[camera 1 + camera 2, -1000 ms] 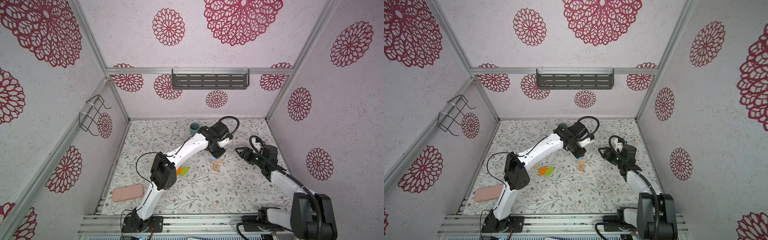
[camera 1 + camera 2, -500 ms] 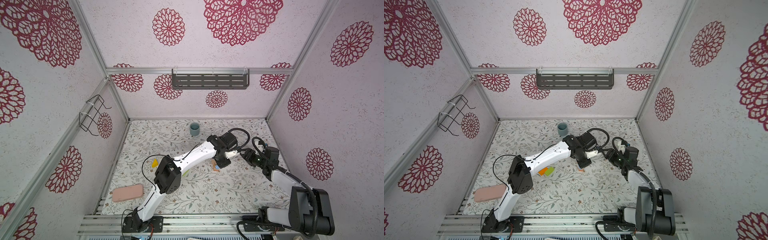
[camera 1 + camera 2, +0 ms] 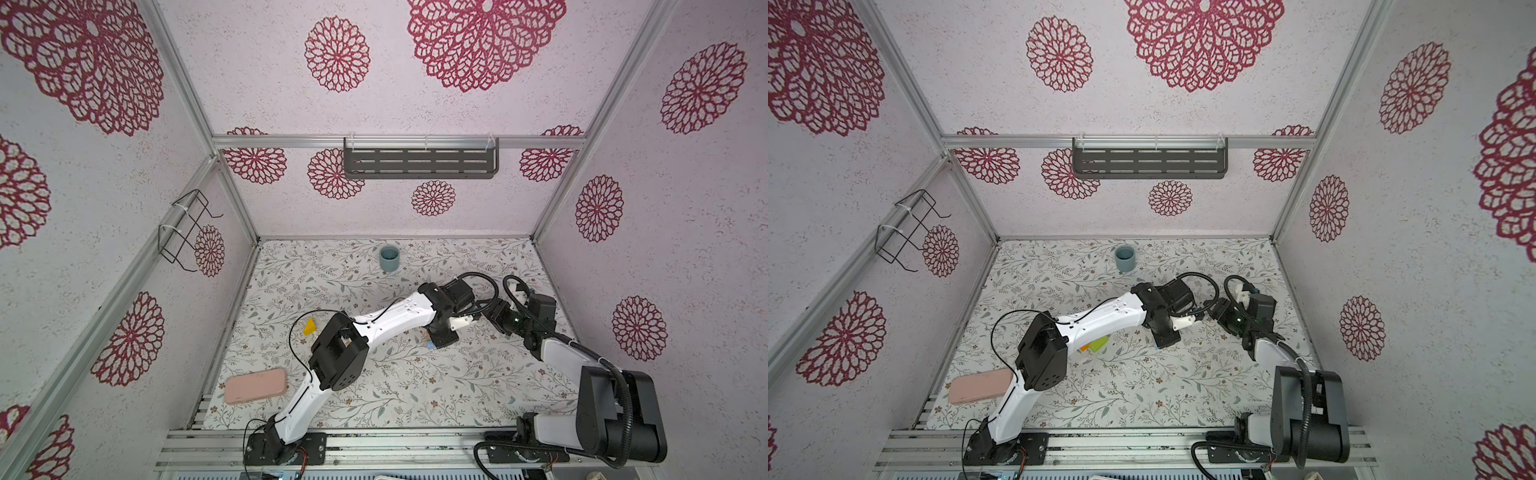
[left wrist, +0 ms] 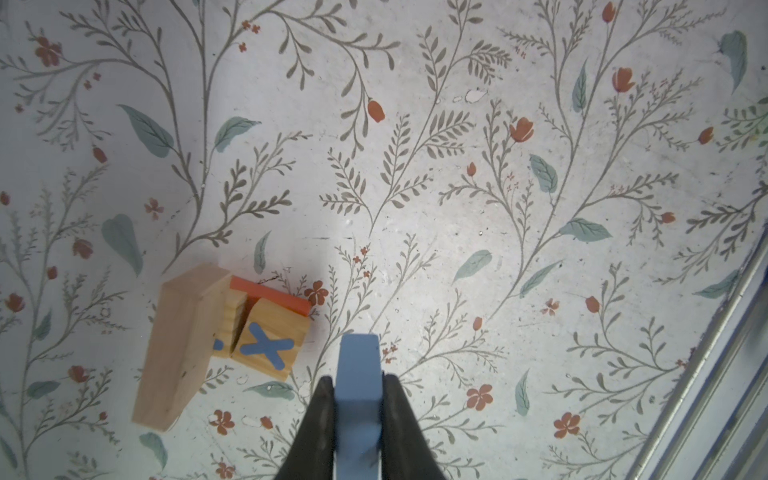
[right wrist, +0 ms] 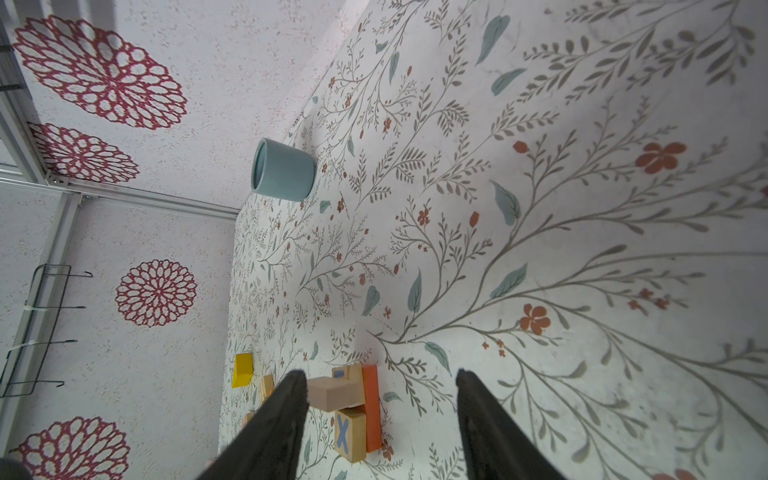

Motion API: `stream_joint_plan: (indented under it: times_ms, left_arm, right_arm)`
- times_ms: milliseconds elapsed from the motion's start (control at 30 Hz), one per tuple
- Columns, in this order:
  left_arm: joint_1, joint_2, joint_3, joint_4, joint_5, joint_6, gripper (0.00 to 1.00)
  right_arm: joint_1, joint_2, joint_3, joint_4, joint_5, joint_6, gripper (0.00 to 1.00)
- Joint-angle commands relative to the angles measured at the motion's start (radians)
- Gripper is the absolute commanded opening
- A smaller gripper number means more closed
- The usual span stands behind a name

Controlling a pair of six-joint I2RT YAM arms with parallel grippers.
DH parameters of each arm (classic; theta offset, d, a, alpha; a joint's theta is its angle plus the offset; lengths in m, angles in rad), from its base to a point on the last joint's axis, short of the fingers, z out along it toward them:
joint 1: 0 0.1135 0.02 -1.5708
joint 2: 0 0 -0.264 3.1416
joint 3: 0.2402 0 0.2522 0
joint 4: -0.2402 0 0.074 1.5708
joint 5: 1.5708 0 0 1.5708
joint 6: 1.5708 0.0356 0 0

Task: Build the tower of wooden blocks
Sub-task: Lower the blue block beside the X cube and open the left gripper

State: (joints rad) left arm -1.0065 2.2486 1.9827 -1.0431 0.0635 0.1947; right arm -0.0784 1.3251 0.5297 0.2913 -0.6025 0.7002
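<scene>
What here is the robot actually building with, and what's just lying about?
Building with: blue block in left gripper, tan block, X cube, red-orange block, yellow wedge, green block.
Lying about: grey-blue cup, pink case.

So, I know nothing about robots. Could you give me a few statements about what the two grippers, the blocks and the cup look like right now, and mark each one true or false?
1. The left gripper is clamped on a blue block. True.
2. The right gripper is carrying the yellow wedge. False: its jaws stand open with nothing between them, and the wedge lies on the table.
3. The cube with the blue X sits right beside a red-orange block. True.
4. The cup has been knocked onto its side. False: it stands upright near the back wall.
</scene>
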Motion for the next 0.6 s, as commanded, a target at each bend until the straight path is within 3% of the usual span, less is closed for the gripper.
stream_joint_plan:
  times_ms: [0,200,567]
  left_arm:
    - [-0.041,-0.039,-0.028,0.028,-0.004,0.017,0.15]
    - [-0.071,-0.032,-0.073,0.054,0.008,-0.004,0.16]
    - [-0.087,-0.005,-0.084,0.067,0.009,-0.003,0.27]
  right_arm:
    - [-0.014,0.000,0.016,-0.006,0.032,-0.010,0.60]
    - [-0.045,-0.002,0.018,-0.051,0.066,-0.011,0.59]
    - [-0.056,0.000,0.018,-0.063,0.067,-0.014,0.59]
